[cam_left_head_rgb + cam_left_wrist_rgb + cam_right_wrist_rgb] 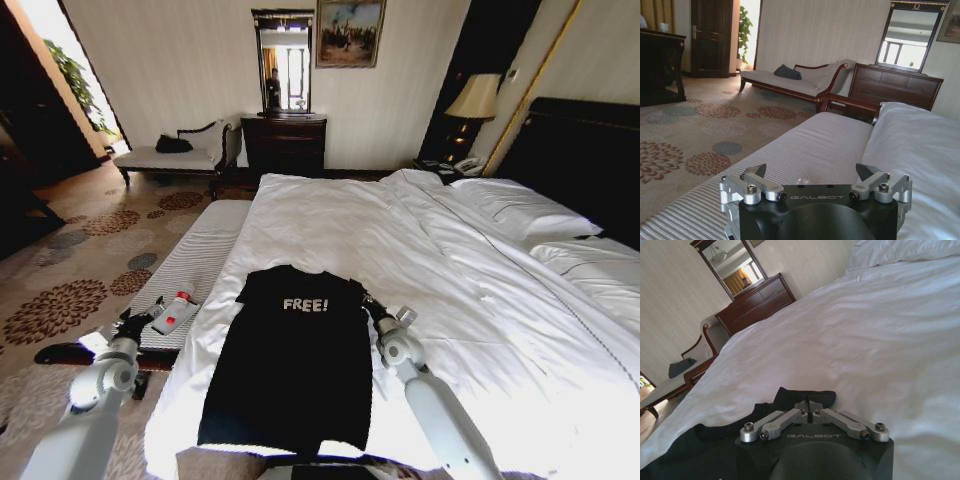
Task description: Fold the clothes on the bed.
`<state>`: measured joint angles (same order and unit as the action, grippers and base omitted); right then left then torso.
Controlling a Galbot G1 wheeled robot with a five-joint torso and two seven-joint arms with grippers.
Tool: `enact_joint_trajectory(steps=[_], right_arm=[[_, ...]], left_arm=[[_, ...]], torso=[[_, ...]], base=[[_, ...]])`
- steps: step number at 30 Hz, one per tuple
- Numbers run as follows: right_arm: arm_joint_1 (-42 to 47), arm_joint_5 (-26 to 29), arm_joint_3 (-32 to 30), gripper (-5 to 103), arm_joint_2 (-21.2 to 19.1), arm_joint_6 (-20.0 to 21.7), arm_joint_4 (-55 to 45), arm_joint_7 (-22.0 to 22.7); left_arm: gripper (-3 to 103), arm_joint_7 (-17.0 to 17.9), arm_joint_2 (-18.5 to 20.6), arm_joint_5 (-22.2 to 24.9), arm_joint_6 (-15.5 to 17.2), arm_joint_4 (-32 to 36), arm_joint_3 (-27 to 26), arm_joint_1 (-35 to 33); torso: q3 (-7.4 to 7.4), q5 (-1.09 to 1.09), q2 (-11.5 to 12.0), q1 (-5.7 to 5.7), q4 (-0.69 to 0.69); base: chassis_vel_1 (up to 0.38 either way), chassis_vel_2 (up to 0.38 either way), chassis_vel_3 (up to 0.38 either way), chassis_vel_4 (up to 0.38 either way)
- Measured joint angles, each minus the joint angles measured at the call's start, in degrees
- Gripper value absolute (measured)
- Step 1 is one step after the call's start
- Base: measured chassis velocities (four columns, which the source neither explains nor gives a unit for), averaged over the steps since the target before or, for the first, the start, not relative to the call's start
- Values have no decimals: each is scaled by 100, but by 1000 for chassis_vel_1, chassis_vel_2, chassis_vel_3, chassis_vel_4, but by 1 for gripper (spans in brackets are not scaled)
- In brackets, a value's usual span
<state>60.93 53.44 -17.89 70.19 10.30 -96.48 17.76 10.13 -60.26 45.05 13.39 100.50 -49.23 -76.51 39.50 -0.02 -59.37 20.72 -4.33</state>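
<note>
The black T-shirt (292, 360) lies flat on the white bed (470, 290), near the foot end on my side, its white "FREE!" lettering (305, 305) facing up and its collar pointing toward the far wall. Both sleeves look tucked in, so the cloth forms a long dark rectangle running down toward me.

My right pincer (810, 412) sits at the shirt's right shoulder edge, touching the cloth, with its fingers pressed together; from my right wrist I see black cloth bunched just beyond the tips, but I cannot tell whether any of it is actually caught between them. In the head view the same pincer (368, 303) rests just beside the lettering, on the seam between black cloth and white sheet.

My left pincer (810, 175) hangs spread wide over the striped surface (195, 265) that runs alongside the bed, well apart from the shirt. Just beside it lies a small white bottle with a red band (174, 314).

Beyond the surface stand a cream chaise (790, 82) and a dark dresser (285, 142) with a mirror.
</note>
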Motion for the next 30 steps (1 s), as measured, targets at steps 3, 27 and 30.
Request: enact_joint_trajectory(steps=[3, 27, 30], right_arm=[[11, -5, 0, 2, 15, -1, 45, 0], [294, -30, 24, 78, 200, 117, -126, 322], [322, -74, 37, 89, 225, 184, -122, 417]], left_arm=[[100, 1, 0, -1, 1, 10, -8, -15], [100, 4, -15, -23, 1, 14, -21, -78], [100, 4, -17, -27, 0, 14, -3, -75]], torso=[[0, 0, 0, 0, -1], [0, -1, 0, 0, -1], [0, -1, 0, 0, -1]], base=[[0, 0, 0, 0], [0, 0, 0, 0], [0, 0, 0, 0]])
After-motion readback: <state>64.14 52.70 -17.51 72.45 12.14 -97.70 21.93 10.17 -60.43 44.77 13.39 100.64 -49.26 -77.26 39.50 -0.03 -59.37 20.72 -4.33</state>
